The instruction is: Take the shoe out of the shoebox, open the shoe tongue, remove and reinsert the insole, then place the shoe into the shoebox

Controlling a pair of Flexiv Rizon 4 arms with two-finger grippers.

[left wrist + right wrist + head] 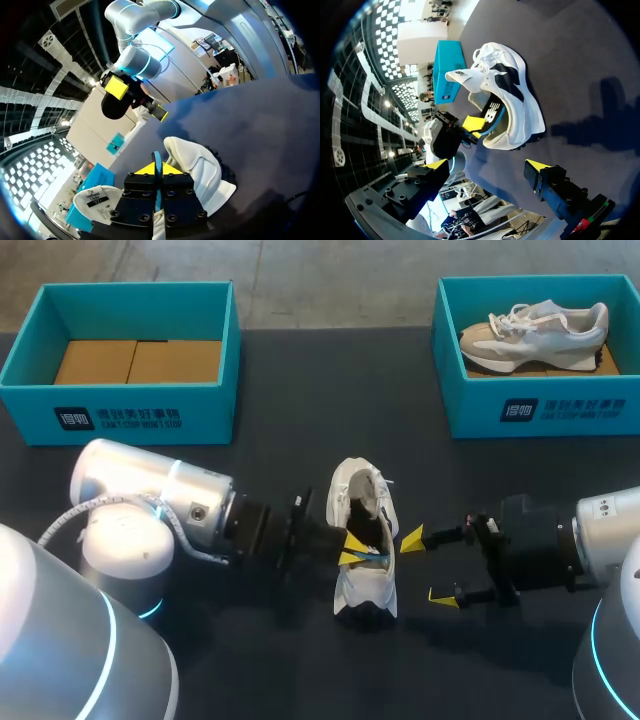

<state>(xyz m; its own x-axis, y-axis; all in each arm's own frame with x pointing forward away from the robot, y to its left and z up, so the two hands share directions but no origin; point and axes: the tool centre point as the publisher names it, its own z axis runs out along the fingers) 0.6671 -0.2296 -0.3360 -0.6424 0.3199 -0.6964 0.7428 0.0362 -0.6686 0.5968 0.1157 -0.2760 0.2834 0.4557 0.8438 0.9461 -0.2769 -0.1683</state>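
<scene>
Here, the blue-edged insole (157, 167) is being pinched between the closed fingers of the left gripper (354, 548), at the opening of the white shoe (365, 592). The shoe is being borne by the dark table (290, 380), between both grippers. The right gripper (428, 568) is being held wide open, gripping nothing, just beside the shoe. Farther off, a second shoe (535, 328) is being held inside the right teal shoebox (540, 412).

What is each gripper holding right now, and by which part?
Left gripper is shut on the insole, pinching its blue edge at the shoe's opening. Right gripper is open, holding nothing.
</scene>
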